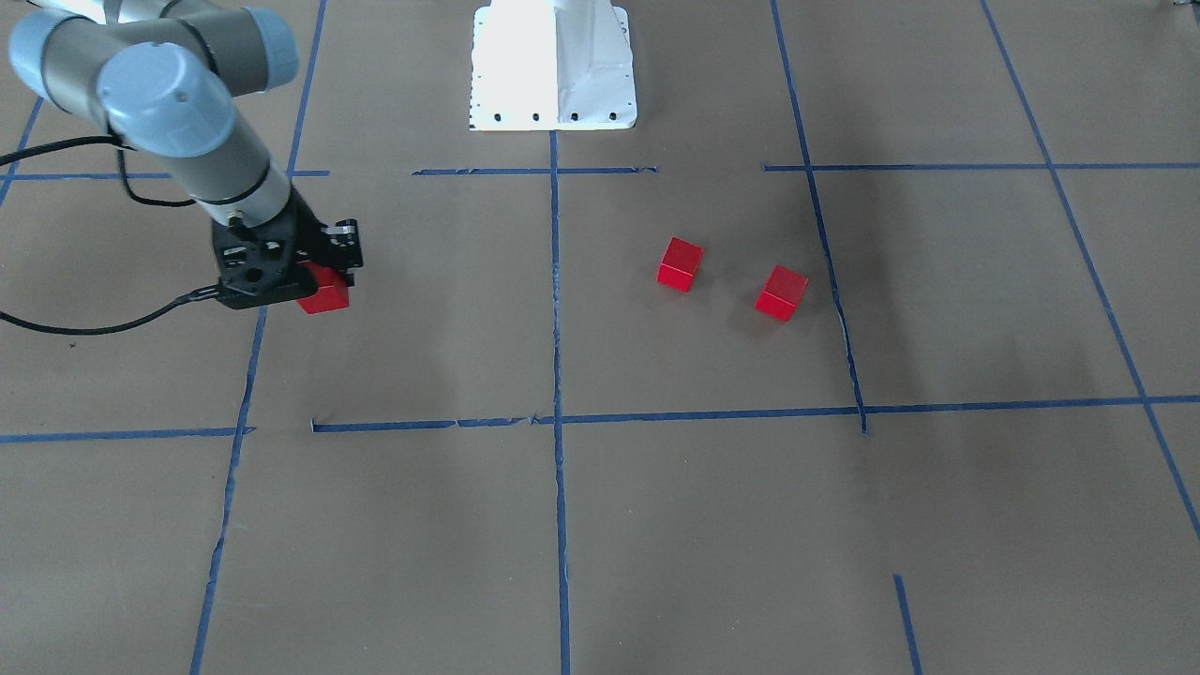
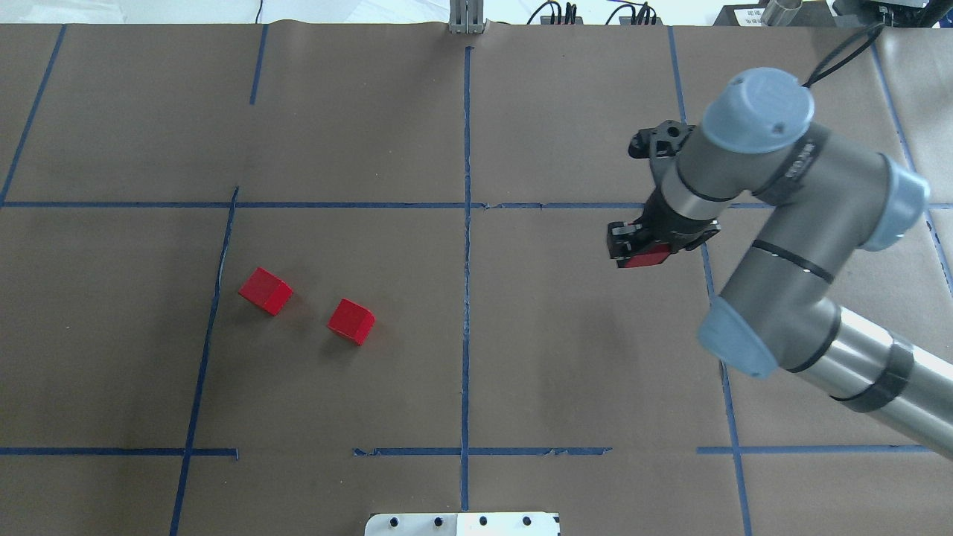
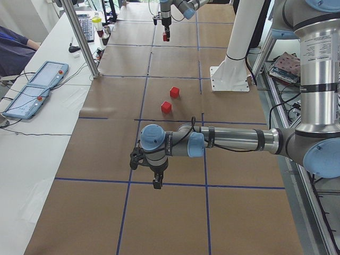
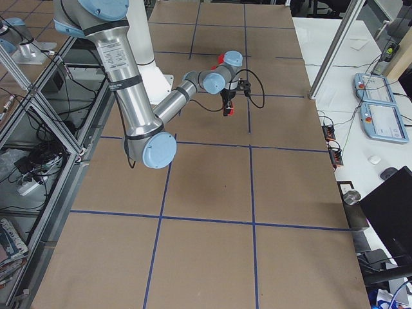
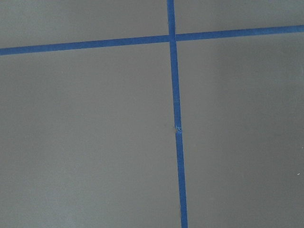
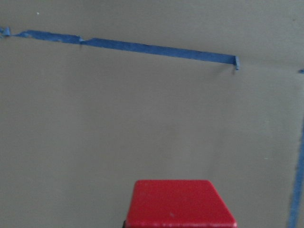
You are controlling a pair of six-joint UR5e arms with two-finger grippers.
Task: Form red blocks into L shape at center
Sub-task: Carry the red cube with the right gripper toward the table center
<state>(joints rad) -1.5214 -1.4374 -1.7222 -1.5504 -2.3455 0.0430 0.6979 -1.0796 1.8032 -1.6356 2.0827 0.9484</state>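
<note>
Two red blocks (image 2: 266, 290) (image 2: 351, 321) lie apart on the brown paper in the left half of the center (image 2: 566, 335) cell, also seen as red blocks (image 1: 782, 292) (image 1: 680, 264) in the front-facing view. A third red block (image 2: 646, 258) is clamped in my right gripper (image 2: 645, 253), near the cell's right tape line and apparently lifted off the paper. It fills the bottom of the right wrist view as the red block (image 6: 179, 209). My left gripper (image 3: 158, 184) points down over a tape line far from the blocks. I cannot tell whether it is open.
The white robot base (image 1: 553, 66) stands at the table's robot-side edge. Teach pendants (image 3: 32, 95) and a metal post (image 3: 82, 37) sit on the side bench, where a person's sleeve (image 3: 13, 50) shows. A black cable (image 1: 94, 328) trails from the right wrist.
</note>
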